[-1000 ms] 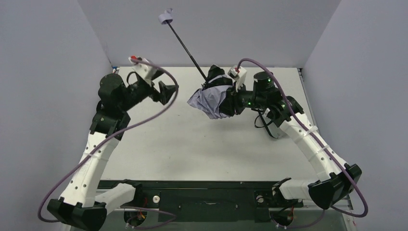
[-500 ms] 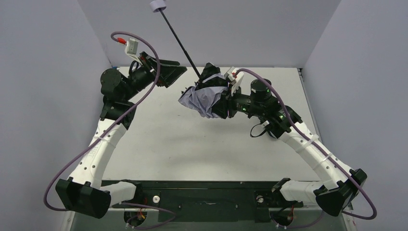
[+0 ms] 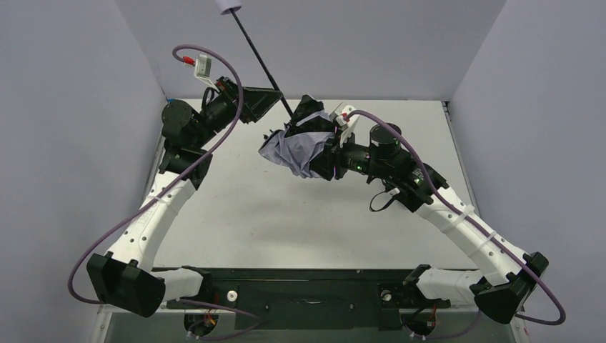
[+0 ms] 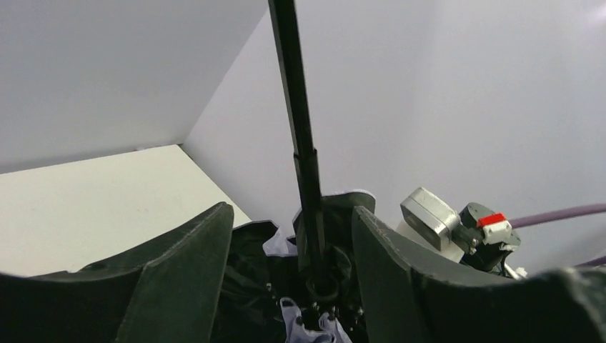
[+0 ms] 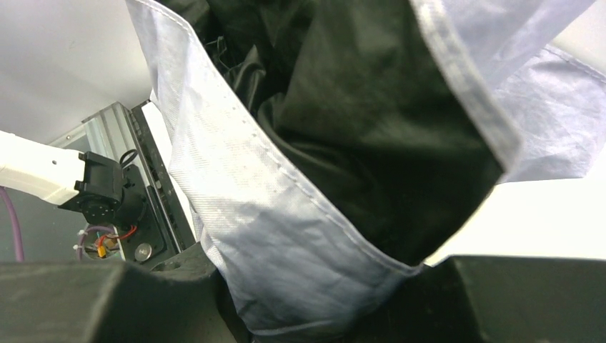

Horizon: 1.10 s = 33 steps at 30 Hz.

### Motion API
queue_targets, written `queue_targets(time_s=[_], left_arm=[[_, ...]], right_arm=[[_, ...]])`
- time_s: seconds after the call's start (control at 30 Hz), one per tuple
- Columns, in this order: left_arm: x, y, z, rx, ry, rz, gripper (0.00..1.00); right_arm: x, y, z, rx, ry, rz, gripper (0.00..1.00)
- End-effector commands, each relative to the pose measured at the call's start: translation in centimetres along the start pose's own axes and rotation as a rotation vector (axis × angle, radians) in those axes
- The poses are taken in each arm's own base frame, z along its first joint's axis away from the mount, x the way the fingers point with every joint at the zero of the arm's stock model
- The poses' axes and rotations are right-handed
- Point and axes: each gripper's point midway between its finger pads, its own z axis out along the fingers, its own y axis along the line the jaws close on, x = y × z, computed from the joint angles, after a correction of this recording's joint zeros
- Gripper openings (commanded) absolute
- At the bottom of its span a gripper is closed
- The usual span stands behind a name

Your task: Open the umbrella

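Note:
The umbrella is held up off the table and is still folded. Its pale lavender canopy (image 3: 291,148) is bunched, with the black inside showing. The thin black shaft (image 3: 261,56) slants up and to the left to the pale handle (image 3: 229,7) at the top edge. My right gripper (image 3: 323,155) is shut on the canopy; in the right wrist view the fabric (image 5: 286,236) fills the gap between its jaws (image 5: 321,289). My left gripper (image 3: 270,103) is open. In the left wrist view the shaft (image 4: 300,136) stands between its two fingers (image 4: 291,214), nearer the right finger, and is not gripped.
The white table (image 3: 286,229) lies below, with grey walls on three sides. A black base rail (image 3: 307,293) runs along the near edge. Purple cables (image 3: 214,64) loop off both wrists. The right wrist camera housing (image 4: 432,218) shows just behind the canopy.
My left gripper has risen and swung right until its open fingers straddle the shaft. My right gripper has carried the canopy a little to the left, and the handle has moved up and left.

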Motion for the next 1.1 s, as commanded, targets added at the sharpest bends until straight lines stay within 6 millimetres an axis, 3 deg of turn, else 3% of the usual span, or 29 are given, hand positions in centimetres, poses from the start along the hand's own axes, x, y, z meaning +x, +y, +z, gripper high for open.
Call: queue_targets(time_s=[0.0, 0.1, 0.17, 0.2, 0.27, 0.33, 0.37, 0.47, 0.53, 0.6, 0.63, 0.67, 0.77, 0.83, 0.9, 0.97, 1.07], left_arm=[[-1.3, -2.5, 1.0, 0.074, -0.049, 0.005, 0.55], [-0.3, -3.3, 1.1, 0.102, -0.026, 0.010, 0.51], [0.4, -3.6, 1.2, 0.118, -0.010, 0.012, 0.36], [0.4, -3.6, 1.3, 0.124, -0.009, 0.018, 0.17], [0.6, -3.5, 1.2, 0.129, 0.000, 0.037, 0.01], [0.3, -3.0, 1.1, 0.119, -0.002, 0.074, 0.00], [-0.1, -2.5, 1.0, 0.109, -0.006, 0.115, 0.00], [-0.5, -1.0, 0.9, 0.068, 0.016, 0.226, 0.00], [-0.7, 0.3, 0.7, 0.046, 0.033, 0.331, 0.00], [-1.1, 2.0, 0.7, -0.010, 0.054, 0.460, 0.00], [-1.5, 2.9, 0.6, -0.033, 0.061, 0.561, 0.00], [-1.7, 3.8, 0.6, -0.065, 0.075, 0.592, 0.00], [-2.8, 6.1, 0.5, -0.137, 0.090, 0.761, 0.00], [-2.5, 7.1, 0.7, -0.148, 0.125, 0.858, 0.00], [-0.8, 6.2, 1.4, -0.106, 0.175, 0.944, 0.00], [2.0, 3.8, 2.3, -0.022, 0.217, 0.983, 0.00], [6.8, -1.8, 2.5, 0.173, 0.272, 0.968, 0.00]], right_arm=[[-3.7, 1.4, -1.0, -0.012, -0.148, -0.097, 0.00], [-3.1, 1.4, -0.9, -0.011, -0.135, -0.110, 0.00], [-2.9, 1.5, -1.0, -0.009, -0.130, -0.120, 0.00], [-2.8, 1.3, -1.0, -0.002, -0.128, -0.125, 0.00], [-2.7, 1.1, -1.1, 0.013, -0.122, -0.136, 0.00], [-2.3, 0.6, -1.5, 0.035, -0.106, -0.148, 0.01], [-2.0, 0.3, -1.8, 0.046, -0.091, -0.148, 0.07], [-0.9, -1.2, -2.7, 0.085, -0.057, -0.132, 0.53], [-0.2, -2.9, -3.6, 0.130, -0.035, -0.087, 0.67], [0.4, -6.4, -5.1, 0.223, -0.020, -0.002, 0.72], [1.1, -6.9, -5.5, 0.227, -0.003, 0.029, 0.74], [1.5, -8.6, -6.6, 0.277, -0.004, 0.071, 0.75], [3.1, -10.5, -8.6, 0.340, 0.019, 0.133, 0.77], [3.9, -11.6, -9.8, 0.385, 0.024, 0.143, 0.77], [4.4, -12.4, -10.5, 0.427, 0.023, 0.153, 0.78], [4.5, -13.1, -11.0, 0.460, 0.020, 0.161, 0.78], [4.7, -14.1, -11.5, 0.497, 0.017, 0.184, 0.78]])
